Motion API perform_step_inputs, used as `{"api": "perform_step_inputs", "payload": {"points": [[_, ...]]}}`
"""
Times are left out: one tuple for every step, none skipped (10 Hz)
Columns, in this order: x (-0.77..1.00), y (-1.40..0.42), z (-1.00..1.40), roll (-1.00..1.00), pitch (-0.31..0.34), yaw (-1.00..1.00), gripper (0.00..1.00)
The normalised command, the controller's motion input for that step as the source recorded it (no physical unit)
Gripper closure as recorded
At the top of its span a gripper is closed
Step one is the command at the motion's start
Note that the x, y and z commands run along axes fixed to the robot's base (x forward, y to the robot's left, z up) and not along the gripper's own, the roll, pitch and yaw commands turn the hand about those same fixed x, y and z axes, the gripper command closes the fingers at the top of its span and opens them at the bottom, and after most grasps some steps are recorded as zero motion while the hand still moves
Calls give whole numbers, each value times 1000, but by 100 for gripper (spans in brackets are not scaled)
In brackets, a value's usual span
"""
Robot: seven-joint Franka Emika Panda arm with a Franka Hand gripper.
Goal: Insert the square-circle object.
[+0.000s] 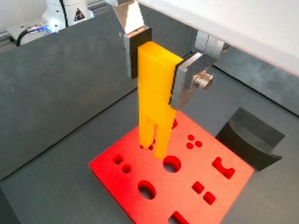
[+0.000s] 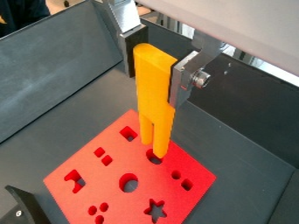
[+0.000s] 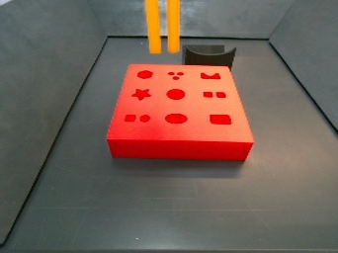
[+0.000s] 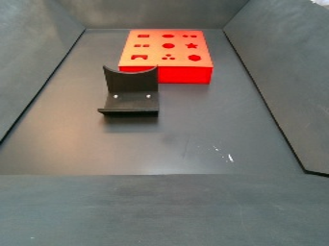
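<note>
Misalignment is the risk: claw [image 2: 159, 63] grips the square-circle object [image 2: 152, 96] above the red block [image 2: 122, 179]; prongs off their holes would jam on its top.

1. Pincer [image 2: 156, 63]: fingers [image 2: 187, 77] flat brushed silver metal, dark matt pads; it sits above the red block, clamped on the orange piece.
2. Square-circle object [image 2: 153, 96]: smooth orange plastic, slight sheen.
3. Red block [image 3: 177, 109]: smooth matt red plastic.
4. Fixture [image 4: 129, 92]: dark matt, plastic-looking.
5. Table [image 4: 180, 144]: dark grey, matt, faintly scuffed.
</note>
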Motion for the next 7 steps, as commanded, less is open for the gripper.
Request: {"api": "perform_step_inputs", "payload": {"points": [[14, 0, 0, 53, 47, 0, 100], [0, -60, -174, -27, -14, 0, 100], [-206, 0, -503, 0, 120, -9, 100], [-169, -146, -583, 69, 219, 0, 100], [-149, -166, -617, 61, 230, 0, 100], [0, -103, -566, 21, 251, 0, 100], [0, -97, -491, 63, 159, 0, 100]]}}
